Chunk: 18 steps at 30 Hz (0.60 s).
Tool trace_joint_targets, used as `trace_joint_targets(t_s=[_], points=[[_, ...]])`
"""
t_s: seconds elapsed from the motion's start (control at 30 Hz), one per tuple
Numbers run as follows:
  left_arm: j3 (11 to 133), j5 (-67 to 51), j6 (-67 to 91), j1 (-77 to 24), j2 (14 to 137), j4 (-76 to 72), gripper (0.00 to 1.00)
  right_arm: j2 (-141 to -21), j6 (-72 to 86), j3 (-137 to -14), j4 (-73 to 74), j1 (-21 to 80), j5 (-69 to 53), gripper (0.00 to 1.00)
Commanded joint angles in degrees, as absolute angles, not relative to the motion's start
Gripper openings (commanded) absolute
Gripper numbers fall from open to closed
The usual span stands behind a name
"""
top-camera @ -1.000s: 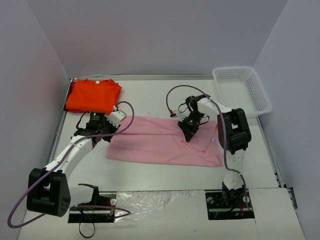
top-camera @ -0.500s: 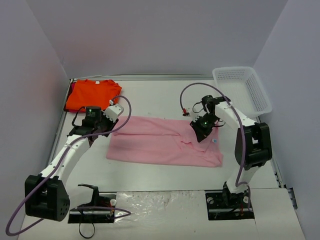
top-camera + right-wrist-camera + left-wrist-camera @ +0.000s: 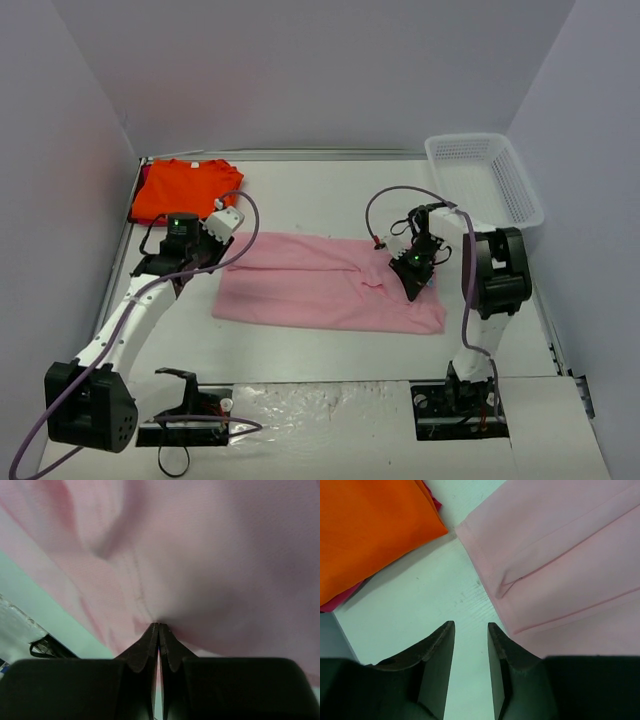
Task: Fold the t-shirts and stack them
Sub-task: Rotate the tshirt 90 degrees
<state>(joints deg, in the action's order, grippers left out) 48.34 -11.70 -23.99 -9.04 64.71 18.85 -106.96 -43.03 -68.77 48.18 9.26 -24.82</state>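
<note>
Left wrist: orange t-shirt [image 3: 370, 525] ahead-left of left claw [image 3: 470, 630] runs off frame; magenta cloth [image 3: 337, 602] mostly hidden under it; pink t-shirt [image 3: 560, 555] ahead-right also cropped; right wrist: same pink cloth ahead of right claw [image 3: 158, 627] blurred, most edges out of frame.

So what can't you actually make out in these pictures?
Left wrist view: a dark pink cloth peeks from under the orange t-shirt, which hides the rest.
Right wrist view: the pink t-shirt is blurred because it is too close. Whether it is pinched is unclear.
</note>
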Motion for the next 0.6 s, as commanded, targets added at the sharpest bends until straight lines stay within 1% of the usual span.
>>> trace_joint_targets(t_s=[0.0,0.1,0.23,0.33,0.37,0.4,0.47,0.5,0.57], points=[[49.22,-10.2,-24.26,-8.35,63.28,19.42,0.32,-112.4,-44.74,-71.45,50.19,7.56,-22.68,0.0],[49.31,-9.58,-24.17,-8.17,63.37,19.34,0.32,-116.97,-44.74,-75.66,50.27,7.21,-22.33,0.0],[49.57,-8.18,-24.61,-7.65,64.33,18.64,0.32,-124.25,-43.6,-84.27,50.54,6.86,-20.83,0.0],[50.27,-6.95,-25.05,-6.24,65.39,17.93,0.33,-131.55,-42.37,-95.24,52.03,6.59,-20.48,0.0],[50.71,-6.86,-25.05,-5.81,65.74,17.93,0.34,-133.66,-42.1,-102.67,52.73,6.59,-20.65,0.0],[51.15,-6.86,-25.05,-4.93,66.09,18.1,0.35,-137.95,-41.14,-106.92,53.87,6.59,-21.44,0.0],[52.55,-6.94,-24.87,-4.22,67.23,18.37,0.35,-142.62,-39.56,-116.06,54.66,6.94,-21.27,0.0],[53.17,-7.2,-24.53,-3.52,67.58,18.63,0.36,-145.08,-39.03,-126.02,55.19,7.47,-20.57,0.0],[54.83,-7.21,-24.08,-2.99,68.81,19.6,0.36,-151.85,-37.97,-136.0,55.2,8.17,-19.43,0.0]])
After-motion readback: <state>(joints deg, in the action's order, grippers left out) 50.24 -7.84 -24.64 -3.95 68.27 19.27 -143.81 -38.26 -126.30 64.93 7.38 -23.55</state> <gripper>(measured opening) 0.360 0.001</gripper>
